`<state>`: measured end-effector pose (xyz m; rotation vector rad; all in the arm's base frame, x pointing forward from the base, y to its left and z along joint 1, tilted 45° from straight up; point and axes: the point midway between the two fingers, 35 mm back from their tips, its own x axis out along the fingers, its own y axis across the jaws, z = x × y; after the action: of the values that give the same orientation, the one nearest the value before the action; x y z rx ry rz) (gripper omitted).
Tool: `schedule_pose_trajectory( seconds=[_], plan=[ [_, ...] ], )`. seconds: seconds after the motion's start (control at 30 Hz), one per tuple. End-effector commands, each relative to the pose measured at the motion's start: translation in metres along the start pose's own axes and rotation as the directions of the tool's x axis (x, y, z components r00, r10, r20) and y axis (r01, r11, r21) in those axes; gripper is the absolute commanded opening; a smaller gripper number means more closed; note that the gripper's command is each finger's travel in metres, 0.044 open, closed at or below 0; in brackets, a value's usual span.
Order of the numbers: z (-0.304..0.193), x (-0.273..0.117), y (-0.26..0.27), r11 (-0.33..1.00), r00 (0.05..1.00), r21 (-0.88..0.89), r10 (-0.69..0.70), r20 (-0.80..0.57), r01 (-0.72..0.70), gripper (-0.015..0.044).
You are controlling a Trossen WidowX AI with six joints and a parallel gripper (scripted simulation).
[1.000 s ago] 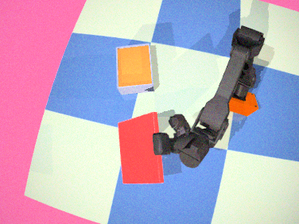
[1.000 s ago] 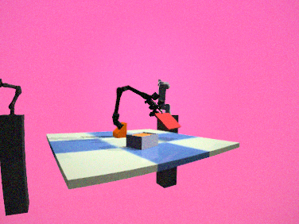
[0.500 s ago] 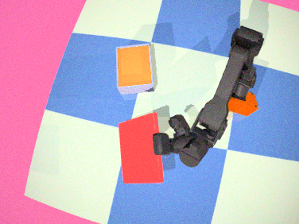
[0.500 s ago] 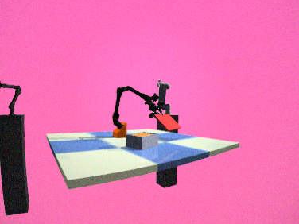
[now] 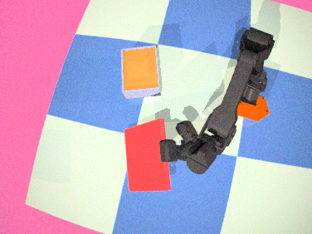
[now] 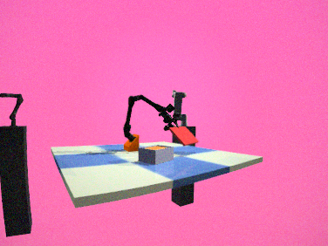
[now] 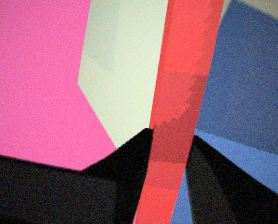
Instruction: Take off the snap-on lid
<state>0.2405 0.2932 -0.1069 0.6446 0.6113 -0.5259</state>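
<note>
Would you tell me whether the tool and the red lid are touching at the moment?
Touching. The wrist view shows it: the dark fingers of the tool press against the red lid from both sides.
</note>
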Motion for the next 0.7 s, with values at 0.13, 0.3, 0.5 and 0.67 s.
schedule_pose_trajectory(
  seconds=[0.13,0.3,0.5,0.67],
  plan=[
    [0.001,0.004,-0.004,1.0,1.0,-0.001,0.006,0.005,-0.006,0.0],
    [0.001,0.006,-0.007,1.0,1.0,-0.001,0.006,0.005,-0.006,0.0],
    [0.001,0.01,-0.01,1.0,1.0,-0.001,0.006,0.006,-0.006,0.0],
    [0.001,0.012,-0.013,1.0,1.0,-0.001,0.006,0.006,-0.006,0.0]
  ],
)
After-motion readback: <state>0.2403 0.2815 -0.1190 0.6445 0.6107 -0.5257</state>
